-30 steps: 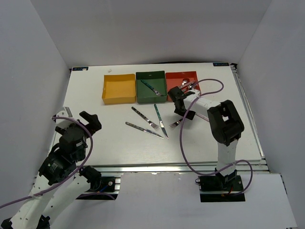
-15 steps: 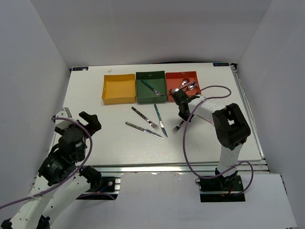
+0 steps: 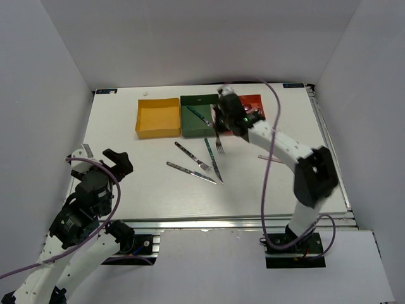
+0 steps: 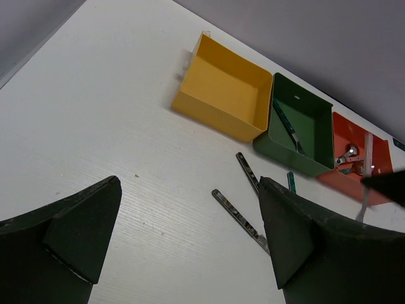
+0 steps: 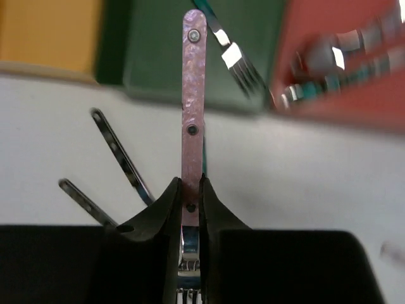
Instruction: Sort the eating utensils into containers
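Note:
My right gripper (image 3: 221, 124) is shut on a pink-handled fork (image 3: 219, 145), which hangs tines down above the table, just in front of the dark green container (image 3: 200, 120). In the right wrist view the pink handle (image 5: 192, 95) stands pinched between the fingers of the right gripper (image 5: 191, 185). A teal fork (image 3: 199, 115) lies in the green container. Spoons (image 5: 335, 57) lie in the red container (image 3: 255, 101). The yellow container (image 3: 158, 118) holds nothing. My left gripper (image 3: 99, 159) stands open at the near left, holding nothing.
On the table lie a dark patterned fork (image 3: 193, 156), a dark patterned knife (image 3: 191, 173) and a teal-handled knife (image 3: 213, 160). A slim pink utensil (image 3: 271, 158) lies right of centre. White walls enclose the table.
My right gripper shut on the pink-handled fork on the table, lifted it and swung left and back to the green container. The left arm barely moved.

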Controlling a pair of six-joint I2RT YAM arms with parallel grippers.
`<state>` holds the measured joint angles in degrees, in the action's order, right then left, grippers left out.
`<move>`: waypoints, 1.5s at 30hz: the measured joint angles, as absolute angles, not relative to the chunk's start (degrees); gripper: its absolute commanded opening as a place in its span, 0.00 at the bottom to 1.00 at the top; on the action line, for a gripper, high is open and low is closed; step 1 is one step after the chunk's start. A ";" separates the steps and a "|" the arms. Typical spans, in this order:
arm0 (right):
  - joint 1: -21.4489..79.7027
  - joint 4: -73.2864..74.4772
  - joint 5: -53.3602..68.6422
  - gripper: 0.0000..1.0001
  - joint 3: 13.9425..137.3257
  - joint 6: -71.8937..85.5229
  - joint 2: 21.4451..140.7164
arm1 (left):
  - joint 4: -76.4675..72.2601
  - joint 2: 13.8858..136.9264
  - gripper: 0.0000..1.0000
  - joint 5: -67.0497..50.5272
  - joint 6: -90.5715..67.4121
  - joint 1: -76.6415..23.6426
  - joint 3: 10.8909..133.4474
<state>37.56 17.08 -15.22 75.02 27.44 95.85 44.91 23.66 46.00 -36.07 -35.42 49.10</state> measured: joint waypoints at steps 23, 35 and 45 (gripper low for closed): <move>35.03 20.60 -3.75 0.54 126.65 -24.36 137.10 | 44.77 28.51 0.98 45.56 -35.90 -35.42 49.10; 34.94 20.34 -8.75 0.89 121.30 -15.35 128.35 | 44.62 41.89 0.98 41.30 -38.28 -35.38 51.96; 34.17 18.20 -16.23 0.89 69.82 11.97 73.49 | 41.60 81.38 0.98 34.09 -56.90 -40.73 60.55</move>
